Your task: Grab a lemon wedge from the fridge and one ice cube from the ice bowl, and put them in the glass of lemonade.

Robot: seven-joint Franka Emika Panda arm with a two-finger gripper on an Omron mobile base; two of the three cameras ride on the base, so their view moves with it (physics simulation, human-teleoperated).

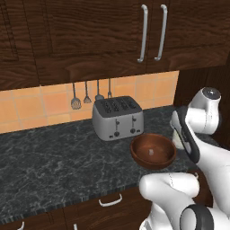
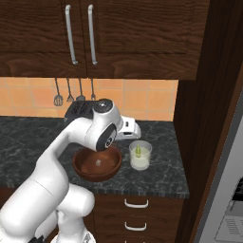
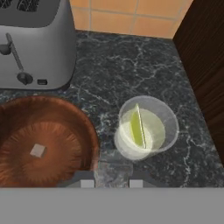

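Here, on a dark marble-patterned counter [image 1: 49,157], a silver four-slot toaster [image 1: 117,117] stands against orange wall tiles [image 1: 36,105], with kitchen utensils [image 1: 75,102] hanging above it beneath dark wooden cabinets [image 1: 90,36]. A tall dark wood panel [image 2: 209,109] closes off the counter's right end, and part of the grey fridge [image 2: 228,199] shows beyond it. The white arm rises from the base, bends at its elbow over the counter and reaches forward and down above the ice bowl [image 2: 97,163] and the glass of lemonade [image 2: 140,155]. The reddish-brown bowl, in front of the toaster, holds one ice cube [image 3: 38,150]. The glass stands just beside the bowl's right rim; a lemon wedge [image 3: 137,127] sits upright in its pale liquid. In the hand view the gripper [image 3: 111,183] hovers above the counter between bowl and glass, its tips barely showing at the bottom edge, spread apart, nothing visible between them.
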